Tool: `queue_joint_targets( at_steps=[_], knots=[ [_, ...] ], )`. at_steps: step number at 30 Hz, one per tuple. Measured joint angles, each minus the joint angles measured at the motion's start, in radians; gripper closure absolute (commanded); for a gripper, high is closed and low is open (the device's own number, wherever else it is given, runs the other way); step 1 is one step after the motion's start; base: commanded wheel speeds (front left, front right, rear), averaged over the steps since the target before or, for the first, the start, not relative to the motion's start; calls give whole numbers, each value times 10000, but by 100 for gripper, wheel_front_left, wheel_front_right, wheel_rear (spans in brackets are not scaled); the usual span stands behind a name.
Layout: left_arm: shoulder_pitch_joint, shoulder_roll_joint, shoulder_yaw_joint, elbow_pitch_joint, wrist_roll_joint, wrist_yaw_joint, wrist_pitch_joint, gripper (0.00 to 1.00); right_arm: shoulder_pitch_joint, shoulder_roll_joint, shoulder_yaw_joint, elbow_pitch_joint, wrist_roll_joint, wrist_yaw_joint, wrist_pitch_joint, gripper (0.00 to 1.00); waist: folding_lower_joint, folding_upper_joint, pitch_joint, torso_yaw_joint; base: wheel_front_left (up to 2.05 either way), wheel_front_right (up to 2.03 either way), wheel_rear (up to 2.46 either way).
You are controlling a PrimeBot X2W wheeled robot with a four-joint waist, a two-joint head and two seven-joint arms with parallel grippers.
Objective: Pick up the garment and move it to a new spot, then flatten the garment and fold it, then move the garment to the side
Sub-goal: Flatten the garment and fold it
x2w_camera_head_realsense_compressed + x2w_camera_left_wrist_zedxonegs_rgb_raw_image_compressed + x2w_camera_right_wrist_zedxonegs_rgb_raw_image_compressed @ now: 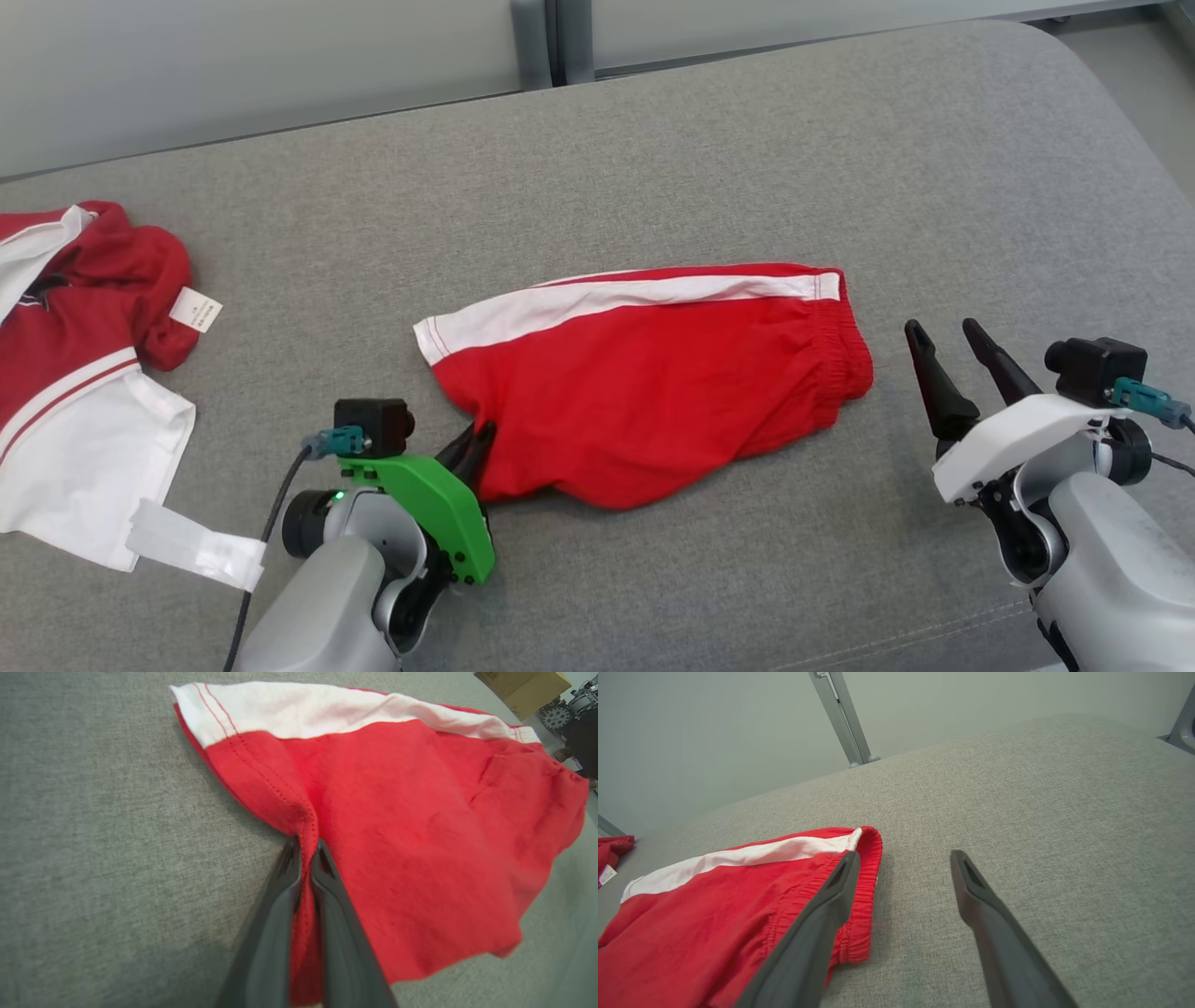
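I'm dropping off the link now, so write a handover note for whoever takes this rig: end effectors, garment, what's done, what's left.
Left end effector: shut on the red shorts, pinching the leg hem at its near corner.
Right end effector: open, empty, just off the waistband.
Shorts lie spread out mid gray cushion; a second red-and-white garment sits at its far left.
Done: left grasp only, as far as the views show.
Left: probably a right-side grasp, then lift and move, flatten, fold, set aside.

I can read no text anywhere; the white tag point(195, 309) on the red-and-white cloth point(65, 373) carries print (too small for me to make out).
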Motion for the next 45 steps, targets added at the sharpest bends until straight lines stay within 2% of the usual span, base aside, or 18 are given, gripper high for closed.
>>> queue_joint_targets(
  at_steps=[6, 11, 12, 13, 14, 21, 26, 35, 45],
  knots=[
    [440, 12, -416, -596, -198, 13, -345, 100, 204, 128, -82, 374, 224, 0, 0, 0, 0, 0, -211, 361, 0, 0, 0],
    [633, 19, -443, -855, -111, 433, -692, 100, 262, 330, -29, 616, 368, 0, 148, 0, 0, 0, -376, 544, 0, 0, 0],
    [660, 23, -472, -911, -111, 443, -736, 94, 262, 372, -10, 654, 374, 0, 217, 0, 0, 0, -400, 566, 0, 0, 0],
    [687, 23, -497, -976, -111, 460, -821, 55, 262, 407, 10, 688, 405, 0, 291, 0, 0, 0, -419, 581, 0, 0, 0],
    [738, 27, -537, -1162, -104, 548, -957, 0, 261, 433, 61, 765, 508, 0, 454, 0, 0, 0, -447, 595, 0, 0, 0],
    [970, 29, -556, -1643, 75, 886, -1507, 0, 213, 368, 105, 1068, 759, 0, 786, 0, 0, 0, -558, 672, 0, 0, 0],
    [1052, 36, -217, -2238, 226, 1218, -2017, 0, 201, 445, -134, 1166, 1233, 0, 991, 0, 0, 0, -680, 858, 0, 0, 0],
    [1410, 226, 253, -3154, 378, 1741, -2192, 0, 180, 619, -270, 1283, 1682, 0, 1179, 0, 0, 0, -863, 1224, 0, 0, 0],
    [2051, 291, 347, -4021, 499, 1946, -2196, 0, 244, 587, -667, 2067, 2192, -12, 1526, 0, 0, 0, -1036, 1739, 0, 0, 0]
  ],
)
